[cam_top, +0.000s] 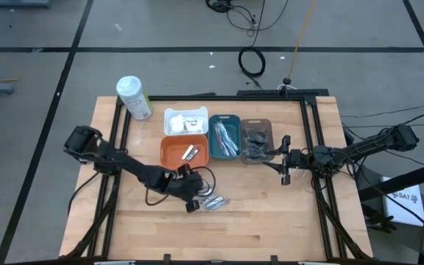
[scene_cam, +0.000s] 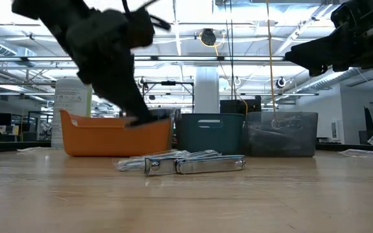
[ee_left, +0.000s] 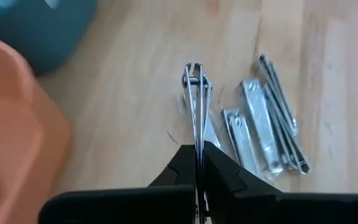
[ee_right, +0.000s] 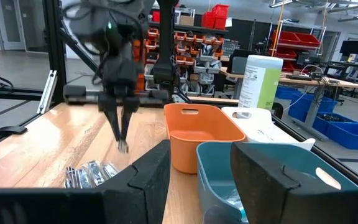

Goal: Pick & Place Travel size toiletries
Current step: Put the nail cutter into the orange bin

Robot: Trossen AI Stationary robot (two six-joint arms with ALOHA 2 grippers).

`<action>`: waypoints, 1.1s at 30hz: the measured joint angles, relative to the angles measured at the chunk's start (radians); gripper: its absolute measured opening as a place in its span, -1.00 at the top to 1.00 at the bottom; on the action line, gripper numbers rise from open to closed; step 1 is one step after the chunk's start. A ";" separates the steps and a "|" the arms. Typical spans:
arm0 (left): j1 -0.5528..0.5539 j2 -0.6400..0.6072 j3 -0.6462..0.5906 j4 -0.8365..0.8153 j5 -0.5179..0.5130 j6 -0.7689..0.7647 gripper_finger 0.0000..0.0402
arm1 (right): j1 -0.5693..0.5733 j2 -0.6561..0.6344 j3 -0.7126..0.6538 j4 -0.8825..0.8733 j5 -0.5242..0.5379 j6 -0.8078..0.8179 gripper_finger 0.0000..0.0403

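My left gripper (ee_left: 199, 155) is shut on one silvery nail clipper (ee_left: 197, 106) and hangs a little above the table, just in front of the orange tray (cam_top: 185, 151). Several more travel size toiletries, silvery clippers in clear wrap (ee_left: 266, 130), lie flat on the wood beside it (cam_top: 216, 202). The right wrist view shows the held clipper (ee_right: 122, 144) poking down out of my left gripper (ee_right: 122, 124). My right gripper (ee_right: 197, 180) waits open at the table's right (cam_top: 285, 160), near the grey tray. My left gripper pinches the clipper between its two fingers at one end (ee_left: 198, 149), seen edge-on with a finger on each flat face. The fingers slant down from the left, and the clipper runs on along them, its far end (ee_left: 193, 71) sticking out past the fingertips. It hangs clear of the table.
A row of trays stands at the back: white (cam_top: 186, 121), teal (cam_top: 225, 136) and grey (cam_top: 256, 140), with the orange one in front of the white. A large white bottle with a green label (cam_top: 135, 97) stands at the far left. Bare wood lies toward the near edge.
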 joint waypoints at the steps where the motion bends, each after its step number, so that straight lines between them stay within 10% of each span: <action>1: -0.004 -0.019 0.000 -0.007 -0.015 0.011 0.98 | 0.000 0.000 0.000 0.000 0.000 0.000 0.23; 22: -0.041 -0.337 0.002 -0.395 -0.336 0.044 0.99 | 0.000 0.000 0.000 0.000 0.000 0.000 0.23; 33: 0.105 -0.355 -0.075 -0.377 -0.197 0.096 0.99 | 0.000 0.000 0.000 0.000 0.000 0.000 0.23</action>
